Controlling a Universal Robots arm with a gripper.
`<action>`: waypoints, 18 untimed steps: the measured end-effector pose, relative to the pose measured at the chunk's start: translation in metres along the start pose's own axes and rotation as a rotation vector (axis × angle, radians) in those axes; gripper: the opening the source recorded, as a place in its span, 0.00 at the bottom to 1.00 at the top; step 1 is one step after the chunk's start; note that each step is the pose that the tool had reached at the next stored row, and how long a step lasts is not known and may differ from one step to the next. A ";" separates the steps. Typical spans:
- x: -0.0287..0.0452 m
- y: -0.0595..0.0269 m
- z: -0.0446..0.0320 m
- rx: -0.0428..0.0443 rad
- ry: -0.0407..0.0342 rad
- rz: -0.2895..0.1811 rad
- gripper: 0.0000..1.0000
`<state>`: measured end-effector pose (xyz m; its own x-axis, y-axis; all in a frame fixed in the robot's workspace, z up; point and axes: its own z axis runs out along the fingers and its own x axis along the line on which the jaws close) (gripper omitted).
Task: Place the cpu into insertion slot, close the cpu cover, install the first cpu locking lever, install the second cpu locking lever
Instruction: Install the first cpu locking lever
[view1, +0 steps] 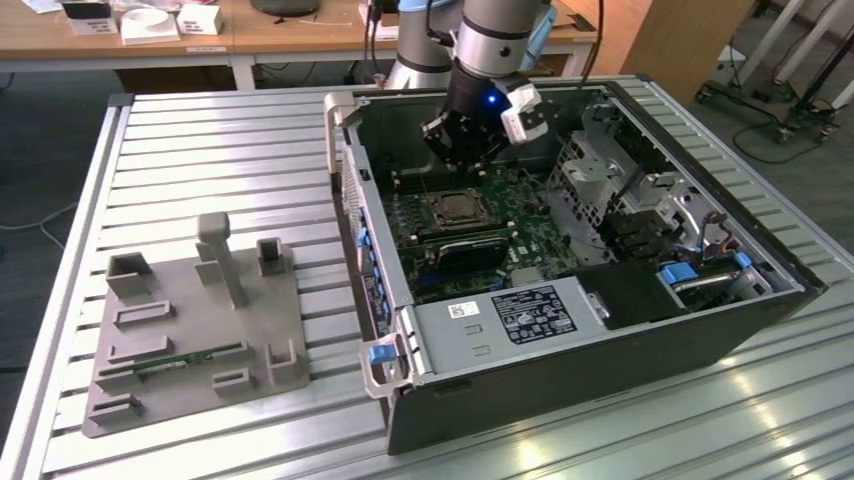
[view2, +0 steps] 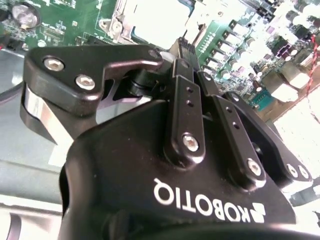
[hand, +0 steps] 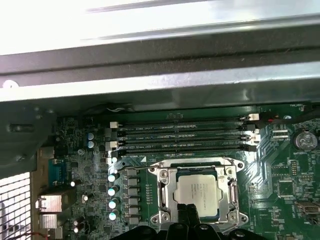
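Slatted metal table (view1: 214, 130) carries an open computer case (view1: 574, 350) lying on its side, with a wooden desk (view1: 160, 40) behind it. Inside the case, the cpu (hand: 196, 191) sits flat in the insertion slot (hand: 159, 172), its silvery top facing up; the cpu cover (hand: 231, 197) lies as a metal frame around the chip, whose top shows through the square window; whether the locking levers are latched cannot be told.

In the first wrist view the gripper (hand: 187, 214) hangs just above the edge of the chip, its dark fingertips (hand: 181, 215) pressed together with nothing visible between them; the second wrist view shows the same gripper (view2: 182, 47) from behind, its two fingers meeting at the tips over the bright socket; whether the tips touch the chip cannot be told.

Four long narrow memory slots (hand: 182, 137) run side by side just beyond the socket; a column of small capacitors (hand: 114, 190) stands beside it; the green circuit board (hand: 280, 195) spreads around all of these.

In the exterior view the arm (view1: 487, 40) reaches down into the case from the far side, with the gripper (view1: 463, 160) over the board; well apart, on the exterior view's left, a grey fixture tray (view1: 187, 330) rests on the table.
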<state>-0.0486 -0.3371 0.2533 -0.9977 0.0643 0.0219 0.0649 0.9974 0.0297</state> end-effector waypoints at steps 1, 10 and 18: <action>0.0001 0.0000 -0.0027 -0.0003 -0.0009 0.000 0.11; 0.0006 0.0004 -0.0146 -0.0020 -0.0081 -0.001 0.11; 0.0012 0.0004 -0.0148 -0.0017 -0.0096 0.000 0.11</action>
<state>-0.0495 -0.3372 0.2681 -0.9979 0.0641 0.0123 0.0645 0.9974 0.0314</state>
